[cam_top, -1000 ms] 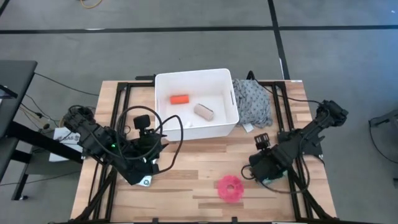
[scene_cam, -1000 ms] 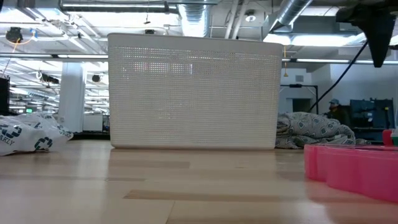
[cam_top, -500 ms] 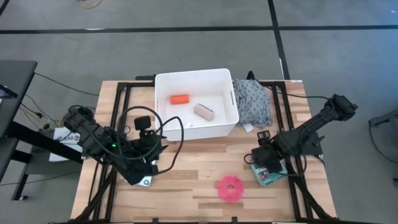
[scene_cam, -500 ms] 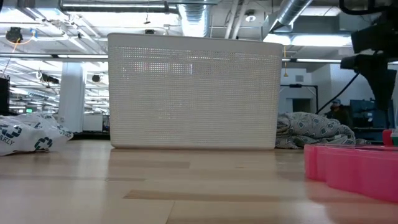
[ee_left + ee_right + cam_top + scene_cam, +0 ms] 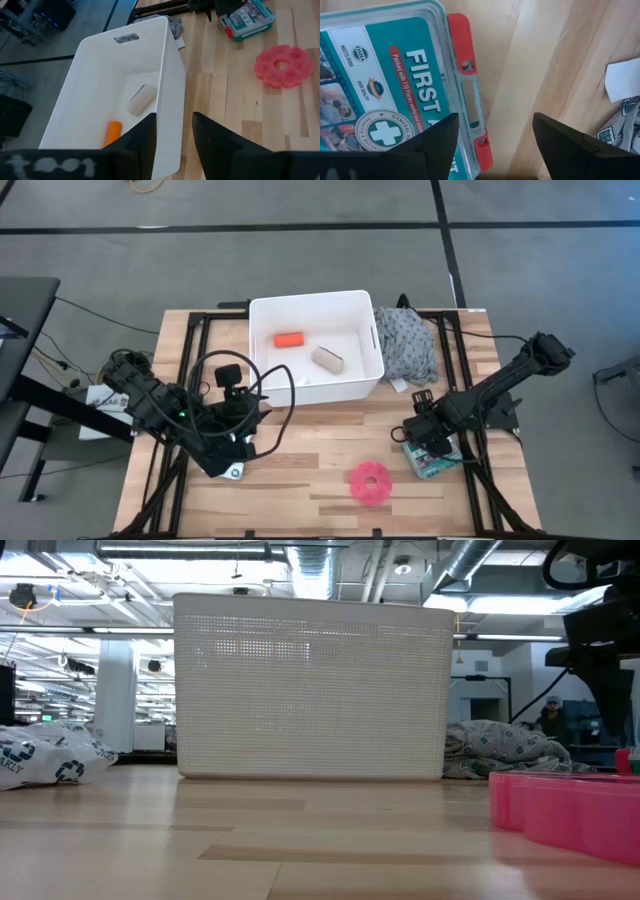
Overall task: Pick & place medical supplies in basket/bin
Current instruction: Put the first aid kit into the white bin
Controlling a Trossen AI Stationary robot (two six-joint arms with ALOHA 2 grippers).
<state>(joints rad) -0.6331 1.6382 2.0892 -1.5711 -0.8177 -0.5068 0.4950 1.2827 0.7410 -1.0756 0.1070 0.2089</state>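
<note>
Hovering just above the first-aid kit on the desk, the right tool gapes open, empty. One pink scalloped ring lies nearby. The white bin holds one orange cylinder and one beige roll; the grey cloth is beside it. The left tool is parted, empty.

Both arms are dark, near-black, built of chunky jointed segments. The left arm carries looping black cables, a small green light on its body and a boxy black camera block on the wrist. The right arm is slimmer, a long straight link ending in a blocky wrist. The fingers are matte black, flat and tapered.
</note>
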